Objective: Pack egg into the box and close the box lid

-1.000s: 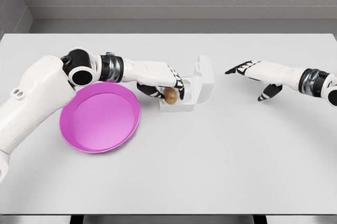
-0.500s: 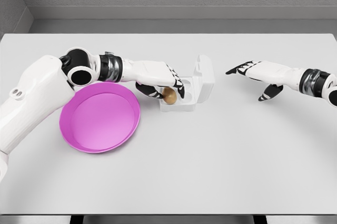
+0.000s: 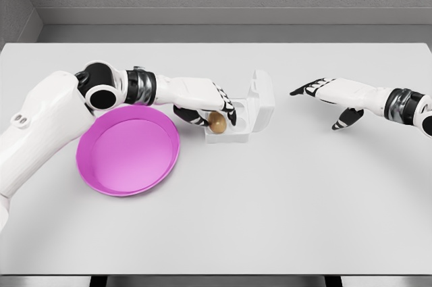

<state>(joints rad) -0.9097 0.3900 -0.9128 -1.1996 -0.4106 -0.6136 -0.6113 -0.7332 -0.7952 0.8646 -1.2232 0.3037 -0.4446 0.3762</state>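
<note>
Brown egg (image 3: 217, 122), white box (image 3: 246, 113), magenta plate (image 3: 128, 150), pale grey table (image 3: 270, 199).

L hand (image 3: 204, 102) curled round egg (image 3: 217, 121), over open box (image 3: 237, 123) w/ lid (image 3: 262, 98) upright. Pink plate (image 3: 128, 149) just left of box, under L arm. R hand (image 3: 332, 95) well right, fingers spread, holds nothing. White table (image 3: 270, 206).

I am looking at a bright, evenly lit simulator render with soft light coming from above. The white table (image 3: 283, 199) is showing no glare, and only faint, diffuse shadows are lying beneath the pink plate (image 3: 128, 152) and the open box (image 3: 246, 115). Everything is staying sharp to the edges, without blur or visible distortion; I am seeing no noise.
</note>
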